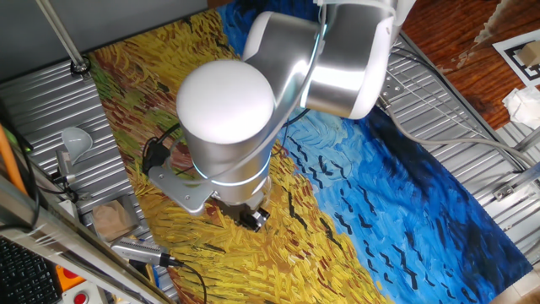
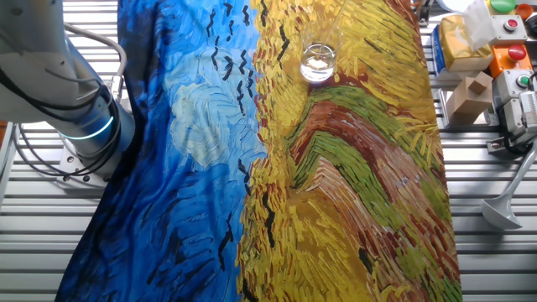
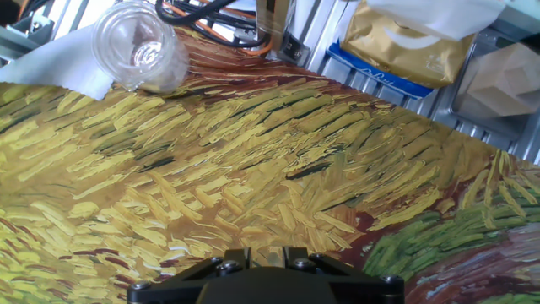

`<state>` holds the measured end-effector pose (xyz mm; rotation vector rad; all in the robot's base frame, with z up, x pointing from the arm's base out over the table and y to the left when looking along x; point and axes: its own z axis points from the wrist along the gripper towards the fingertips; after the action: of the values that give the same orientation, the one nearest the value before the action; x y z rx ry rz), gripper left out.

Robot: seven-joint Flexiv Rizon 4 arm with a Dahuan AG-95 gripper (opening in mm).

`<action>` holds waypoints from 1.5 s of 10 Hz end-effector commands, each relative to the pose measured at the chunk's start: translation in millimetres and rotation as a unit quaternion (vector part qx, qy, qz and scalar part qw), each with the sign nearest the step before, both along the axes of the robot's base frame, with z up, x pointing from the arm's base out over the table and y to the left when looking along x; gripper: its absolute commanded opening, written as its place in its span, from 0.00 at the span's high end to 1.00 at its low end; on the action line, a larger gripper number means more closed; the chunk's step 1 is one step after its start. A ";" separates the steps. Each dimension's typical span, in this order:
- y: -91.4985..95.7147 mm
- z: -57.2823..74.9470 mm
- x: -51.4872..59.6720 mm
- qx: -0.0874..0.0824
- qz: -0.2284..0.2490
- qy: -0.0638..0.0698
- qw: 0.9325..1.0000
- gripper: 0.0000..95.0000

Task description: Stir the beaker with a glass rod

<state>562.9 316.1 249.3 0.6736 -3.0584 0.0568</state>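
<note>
Over the yellow half of the cloth (image 1: 126, 84), hovering high with the gripper (image 1: 253, 217) pointing down, most of it hiding beneath the wrist of the arm (image 1: 228, 110) in one fixed view. Showing the black gripper base along the bottom edge of the hand view, with the two fingertips in sight at the bottom centre; the claw being clenched on a thin clear rod. Locating the beaker (image 2: 319, 61) in the other fixed view: standing upright on the yellow strokes near one end of the cloth, its contents being unclear. Finding a different clear cup at the upper left of the hand view, sitting well off the gripper's centre line and well apart from it. Identifying the glass rod faintly in the other fixed view, reaching down to the beaker. Noting the funnel (image 1: 76, 139) off the cloth to one side, and not treating it as a target. Judging the step in hand as holding the rod at the beaker, with stirring not yet begun. Calling next for stirring with the rod already gripped, keeping it upright and circling gently without striking the wall. Guarding against tipping, the beaker probably being light and resting on soft cloth.
</note>
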 end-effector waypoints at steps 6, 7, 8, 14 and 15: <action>-3.1 -5.2 -2.9 -0.009 0.004 0.001 1.000 0.80; -3.1 -5.5 -2.8 -0.010 0.004 0.001 1.000 0.80; -3.1 -5.8 -2.6 -0.011 0.005 0.001 1.000 0.80; -2.9 -6.6 -2.4 -0.020 0.011 0.003 1.000 1.00; -2.9 -6.7 -2.4 -0.021 0.011 0.003 1.000 1.00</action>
<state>561.6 312.6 243.1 0.7065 -3.0372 0.1224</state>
